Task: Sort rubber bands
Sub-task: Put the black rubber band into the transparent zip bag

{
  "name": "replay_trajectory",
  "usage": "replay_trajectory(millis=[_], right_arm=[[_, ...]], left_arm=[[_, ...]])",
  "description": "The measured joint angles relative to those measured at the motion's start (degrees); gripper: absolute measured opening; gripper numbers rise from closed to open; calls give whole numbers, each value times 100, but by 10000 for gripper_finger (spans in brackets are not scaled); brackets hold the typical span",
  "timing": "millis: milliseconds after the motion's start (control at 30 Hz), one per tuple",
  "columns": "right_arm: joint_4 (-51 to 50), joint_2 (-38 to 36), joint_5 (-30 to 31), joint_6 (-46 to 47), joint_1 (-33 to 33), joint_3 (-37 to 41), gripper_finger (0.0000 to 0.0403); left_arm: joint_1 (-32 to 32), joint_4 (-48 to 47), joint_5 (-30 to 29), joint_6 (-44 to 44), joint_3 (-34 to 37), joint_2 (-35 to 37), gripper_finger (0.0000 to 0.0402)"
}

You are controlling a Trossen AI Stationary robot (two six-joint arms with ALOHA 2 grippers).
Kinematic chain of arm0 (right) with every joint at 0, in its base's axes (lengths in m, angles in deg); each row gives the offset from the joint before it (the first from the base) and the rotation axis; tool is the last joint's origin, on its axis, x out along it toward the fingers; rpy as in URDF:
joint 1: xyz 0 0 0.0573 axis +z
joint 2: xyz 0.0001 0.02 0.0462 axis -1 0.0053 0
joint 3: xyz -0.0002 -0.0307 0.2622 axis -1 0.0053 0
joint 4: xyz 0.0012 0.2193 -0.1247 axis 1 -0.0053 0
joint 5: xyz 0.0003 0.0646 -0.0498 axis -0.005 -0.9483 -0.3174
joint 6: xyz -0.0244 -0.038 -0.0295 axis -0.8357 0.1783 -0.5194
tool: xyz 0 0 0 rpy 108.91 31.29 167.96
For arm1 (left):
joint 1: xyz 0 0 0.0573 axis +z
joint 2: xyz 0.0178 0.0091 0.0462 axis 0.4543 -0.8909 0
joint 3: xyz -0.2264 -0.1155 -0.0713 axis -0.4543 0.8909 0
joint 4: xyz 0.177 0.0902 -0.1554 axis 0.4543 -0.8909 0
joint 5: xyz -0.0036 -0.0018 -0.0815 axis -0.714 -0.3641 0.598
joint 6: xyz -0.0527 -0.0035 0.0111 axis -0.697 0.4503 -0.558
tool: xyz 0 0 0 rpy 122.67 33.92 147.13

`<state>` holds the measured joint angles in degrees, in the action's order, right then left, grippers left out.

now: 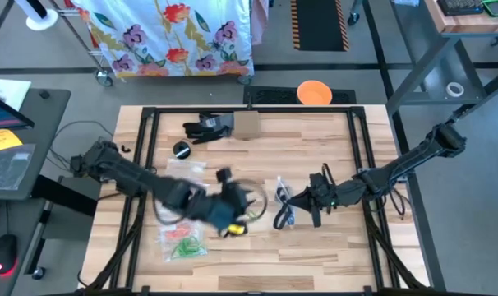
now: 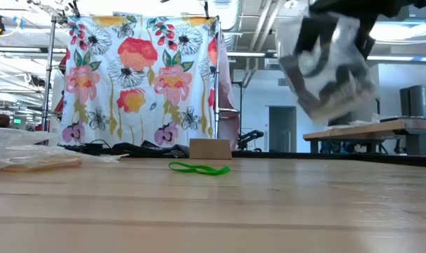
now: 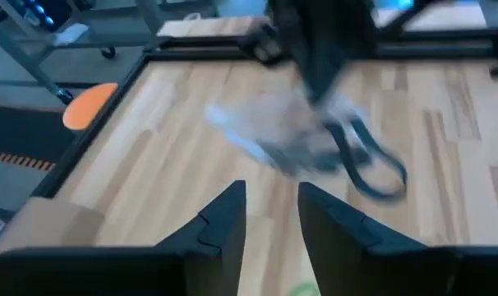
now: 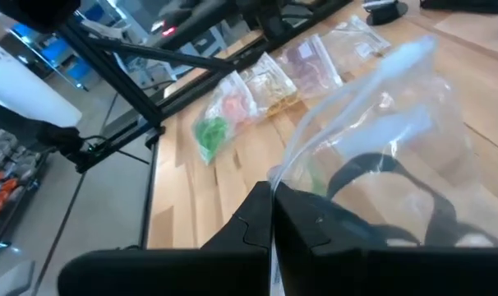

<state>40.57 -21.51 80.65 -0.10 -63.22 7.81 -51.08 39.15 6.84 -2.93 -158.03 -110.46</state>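
Table top (image 1: 331,247): pale wood in glued strips, smooth, matt, grain visible. Table frame (image 1: 372,177): black metal bars, dull sheen. Bag (image 4: 397,123) pinched in the right gripper (image 4: 272,215): clear thin plastic, glossy, creased. Bags (image 4: 265,86) lying flat: same clear glossy plastic. Gripper fingers (image 3: 224,222): dark matt plastic, smooth. Green rubber band (image 2: 199,169): smooth, slightly shiny rubber. Box (image 2: 210,149): brown matt cardboard. Backdrop (image 2: 143,77): printed floral cloth, soft, wrinkled.
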Motion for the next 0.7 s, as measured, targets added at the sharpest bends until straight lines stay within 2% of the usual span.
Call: replay_trajectory(millis=[67,133,200,367,467,567,700], right_arm=[[262,-4,0,-40,-2,0,0],[473,-4,-1,-67,0,0,0],[670,-4,1,-79,0,0,0],[1207,-2,4,-174,-3,0,0],[1531,-2,1,-165,-69,-4,0],[1697,-2,7,-50,-70,-4,0],[1680,-2,2,129,-63,-4,0]], left_arm=[[-303,252,-241,-101,422,73,109],[-553,892,-294,-127,945,72,109],[-713,1927,-234,-116,1536,35,109],[-771,5057,912,896,2685,-382,109],[-744,6467,829,1472,2874,-639,109],[-658,6893,339,1735,2891,-870,109],[-685,7270,-23,2091,2906,-1170,109]])
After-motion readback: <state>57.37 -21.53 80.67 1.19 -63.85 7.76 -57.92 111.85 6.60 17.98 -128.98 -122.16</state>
